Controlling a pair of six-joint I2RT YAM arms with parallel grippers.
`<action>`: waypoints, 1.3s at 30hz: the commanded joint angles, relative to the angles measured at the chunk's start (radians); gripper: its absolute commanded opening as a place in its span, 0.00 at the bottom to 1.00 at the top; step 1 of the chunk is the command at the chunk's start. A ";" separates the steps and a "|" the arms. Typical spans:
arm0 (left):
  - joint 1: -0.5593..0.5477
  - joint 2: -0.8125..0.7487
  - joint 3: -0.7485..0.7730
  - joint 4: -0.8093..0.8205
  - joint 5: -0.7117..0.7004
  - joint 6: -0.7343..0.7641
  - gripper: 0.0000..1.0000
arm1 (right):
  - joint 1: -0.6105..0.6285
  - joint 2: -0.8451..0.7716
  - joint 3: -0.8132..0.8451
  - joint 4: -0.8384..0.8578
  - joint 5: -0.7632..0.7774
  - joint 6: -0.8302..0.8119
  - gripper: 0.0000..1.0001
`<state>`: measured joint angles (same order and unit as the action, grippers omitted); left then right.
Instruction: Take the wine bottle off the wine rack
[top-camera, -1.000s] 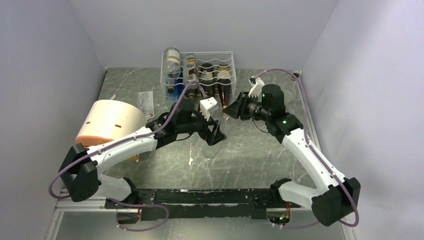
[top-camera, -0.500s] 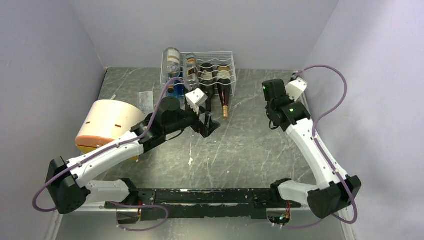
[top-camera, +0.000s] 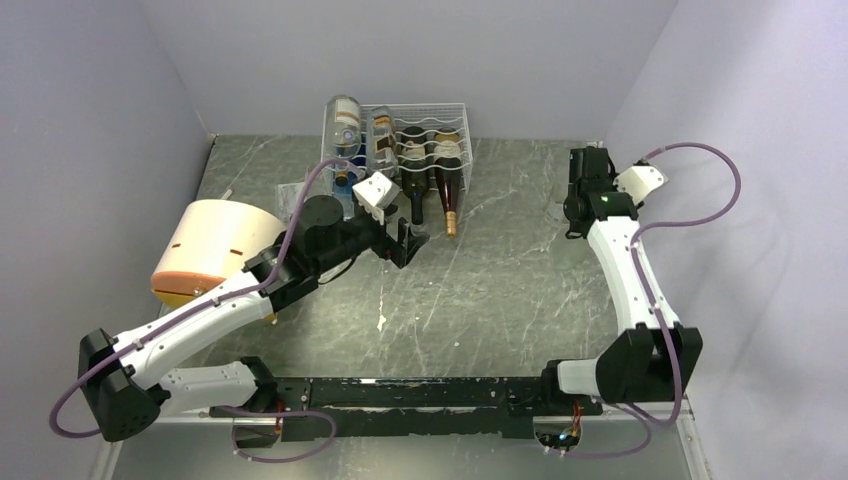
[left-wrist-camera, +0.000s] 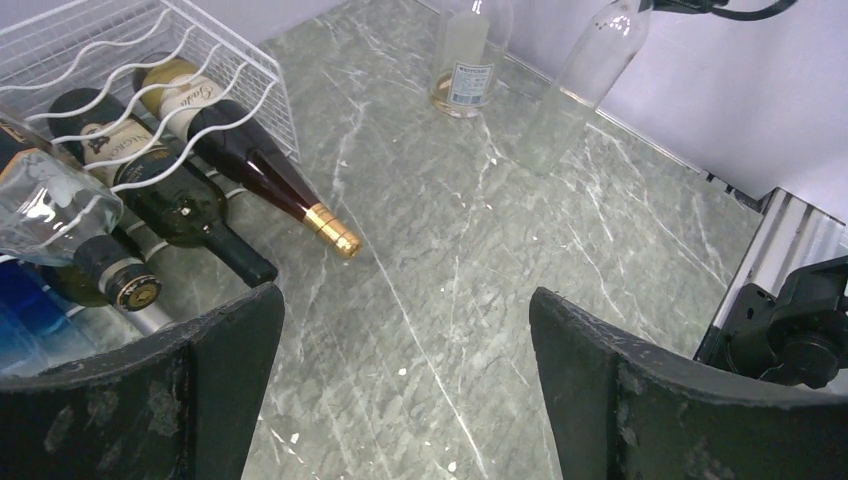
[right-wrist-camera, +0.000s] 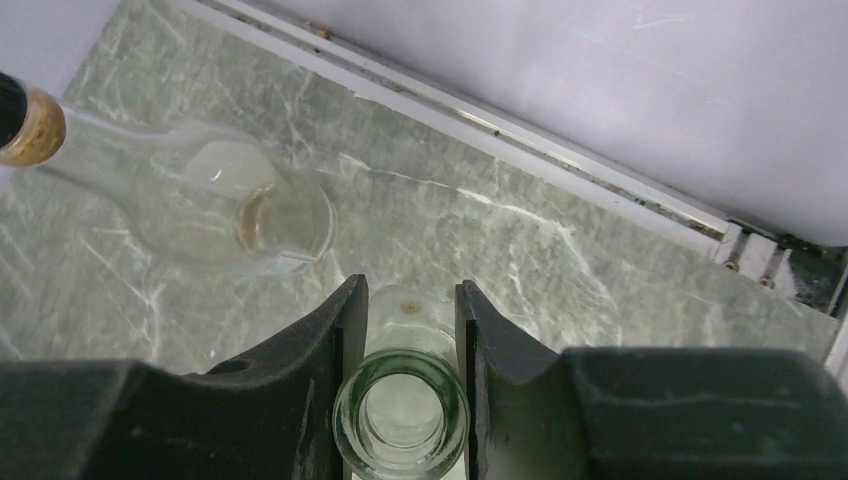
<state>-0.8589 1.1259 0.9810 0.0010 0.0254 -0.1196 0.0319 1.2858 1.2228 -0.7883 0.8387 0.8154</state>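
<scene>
The white wire rack (top-camera: 445, 118) stands at the back and shows at the top left of the left wrist view (left-wrist-camera: 215, 45). Dark wine bottles lie in it, necks toward me: one gold-capped (left-wrist-camera: 265, 175), one black-capped (left-wrist-camera: 185, 210). My left gripper (top-camera: 405, 240) is open and empty, high over the table just in front of these necks (left-wrist-camera: 405, 295). My right gripper (right-wrist-camera: 410, 300) is shut on the neck of a clear glass bottle (right-wrist-camera: 402, 415), held tilted at the far right (left-wrist-camera: 585, 85). A second, corked clear bottle (right-wrist-camera: 250, 210) stands beside it.
A cream drum (top-camera: 215, 245) sits at the left beside the left arm. A paper card (top-camera: 292, 205) lies by the rack. Clear and blue bottles (top-camera: 345, 125) fill the rack's left end. The right wall and table rail (right-wrist-camera: 560, 150) are close to the right gripper.
My right arm has swung from beside the rack to the far right corner with the clear bottle. My left gripper has moved back and left, closer to the rack's bottle necks.
</scene>
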 joint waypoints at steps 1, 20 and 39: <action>0.006 -0.033 -0.016 0.000 -0.049 0.027 0.96 | -0.015 0.073 0.064 0.093 0.061 0.084 0.00; 0.007 -0.022 -0.007 -0.008 -0.035 0.046 0.94 | -0.020 0.295 0.173 0.150 0.121 0.052 0.00; 0.007 -0.034 -0.022 0.001 -0.065 0.069 0.92 | -0.009 0.293 0.124 0.226 0.106 -0.001 0.17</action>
<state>-0.8589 1.1049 0.9707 -0.0063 -0.0196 -0.0639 0.0204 1.5810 1.3720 -0.6102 0.9356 0.8139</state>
